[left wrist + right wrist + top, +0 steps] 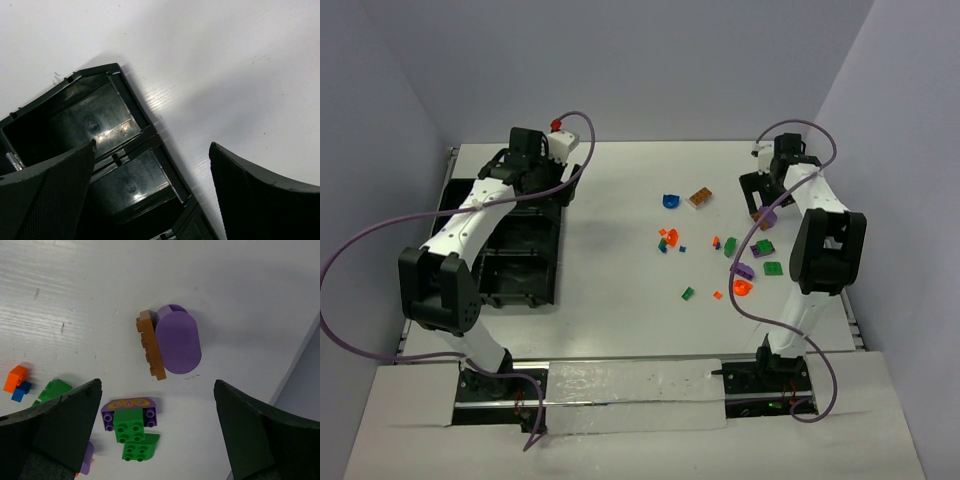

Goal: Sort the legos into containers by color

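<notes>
Logging right pincer (156,385) gaping wide, gripping nothing, hanging low above white desk (240,280). Finding purple rounded piece (177,342) dead ahead of the fingertips, roughly centred between them, lying on the desk with brown plate (149,345) stuck along its left flank. Reading the long axis as running away from the pincer, so judging a short reach forward and a close across the short width, plate and all, as the likely grab. Spotting purple arch brick (131,404) carrying green brick (129,425) just nearer than the purple rounded piece, close enough to foul a finger. Placing the other legos (731,247) left of and nearer than the purple rounded piece, scattered. Placing black tray (100,117) far left of the purple rounded piece, well apart, with left pincer (152,147) spread wide and carrying nothing above its compartments. Judging right arm nearer by far. Finding no brand, label or legible writing, only a gold pattern on the arch brick.
</notes>
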`<state>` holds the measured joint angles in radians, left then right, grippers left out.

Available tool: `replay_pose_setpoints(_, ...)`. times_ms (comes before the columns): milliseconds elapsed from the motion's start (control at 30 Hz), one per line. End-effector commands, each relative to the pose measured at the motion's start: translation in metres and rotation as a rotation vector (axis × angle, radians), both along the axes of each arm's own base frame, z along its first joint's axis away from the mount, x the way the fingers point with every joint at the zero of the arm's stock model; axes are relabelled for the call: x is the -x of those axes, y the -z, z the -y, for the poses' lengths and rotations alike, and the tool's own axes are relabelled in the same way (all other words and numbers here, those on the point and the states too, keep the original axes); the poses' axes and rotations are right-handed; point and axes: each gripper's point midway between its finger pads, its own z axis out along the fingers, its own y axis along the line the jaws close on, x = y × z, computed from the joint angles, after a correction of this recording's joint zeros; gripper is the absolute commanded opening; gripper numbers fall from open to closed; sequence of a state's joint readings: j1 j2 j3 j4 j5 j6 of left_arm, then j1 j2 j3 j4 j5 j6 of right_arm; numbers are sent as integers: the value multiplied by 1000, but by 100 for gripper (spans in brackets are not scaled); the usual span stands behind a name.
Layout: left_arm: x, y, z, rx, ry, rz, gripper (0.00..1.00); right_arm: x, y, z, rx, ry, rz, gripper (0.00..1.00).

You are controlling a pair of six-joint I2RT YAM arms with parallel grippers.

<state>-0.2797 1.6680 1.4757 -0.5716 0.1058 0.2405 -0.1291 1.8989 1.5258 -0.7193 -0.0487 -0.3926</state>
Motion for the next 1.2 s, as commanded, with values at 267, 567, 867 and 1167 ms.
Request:
replay_pose_setpoints(267,-13,-14,7,5,7,42,99,-13,32,11,3,-72,-115,100)
replay_pose_setpoints(567,-13,-12,14,73,-13,13,99,-9,54,16,-22,-62,-161,94)
replay_pose_setpoints(867,-20,-16,15,270,-46,-59,92,-12,55,13,-38,-57,-129,71)
replay_pose_setpoints(1167,-18,-24,13,359,-36,-52,90,-25,20,-2,-95,-98,-26,29)
